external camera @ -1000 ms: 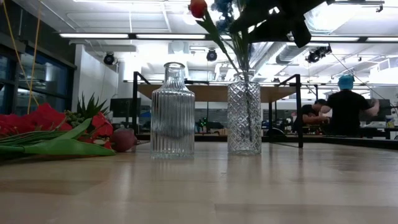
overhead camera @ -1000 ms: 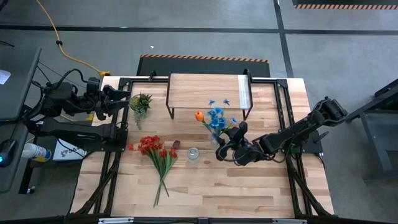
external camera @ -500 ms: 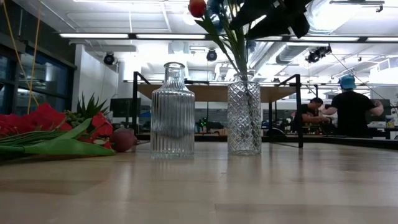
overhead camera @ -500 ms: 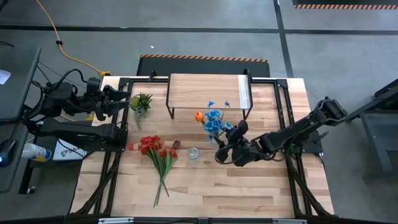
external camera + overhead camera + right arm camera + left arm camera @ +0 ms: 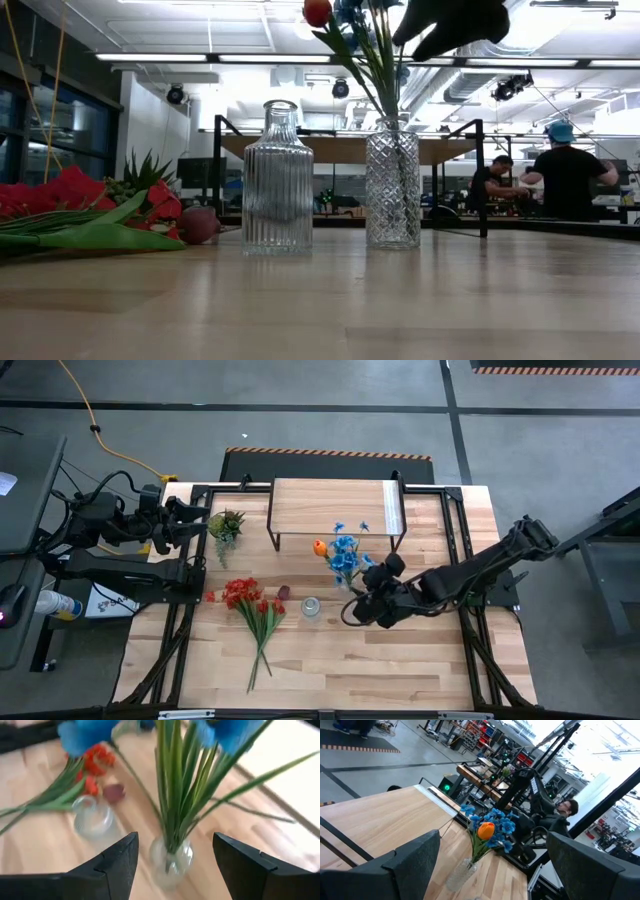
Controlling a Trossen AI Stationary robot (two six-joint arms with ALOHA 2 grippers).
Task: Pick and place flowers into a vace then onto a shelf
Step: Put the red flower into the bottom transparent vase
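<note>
The blue-bloomed bunch (image 5: 346, 552) and the orange tulip (image 5: 319, 546) stand with their stems in a diamond-cut glass vase (image 5: 392, 190) on the table in front of the shelf (image 5: 330, 508). My right gripper (image 5: 362, 607) hovers open just on the near-right side of the blooms, above the vase (image 5: 172, 860), touching nothing. The red-bloomed bunch (image 5: 248, 600) and the maroon tulip (image 5: 282, 592) lie flat on the table. My left gripper (image 5: 205, 520) waits open at the table's far left.
An empty ribbed glass vase (image 5: 311, 607) stands upright between the red bunch and the filled vase. A small green leafy tuft (image 5: 226, 523) sits by the left gripper. The shelf's plank top is bare. People show in the room beyond the table (image 5: 560, 170).
My right gripper has drawn back from the blue blooms, a little toward the table's near edge, and now stands clear of them in the low view. The flowers have stayed in the vase, with their tops swaying slightly.
</note>
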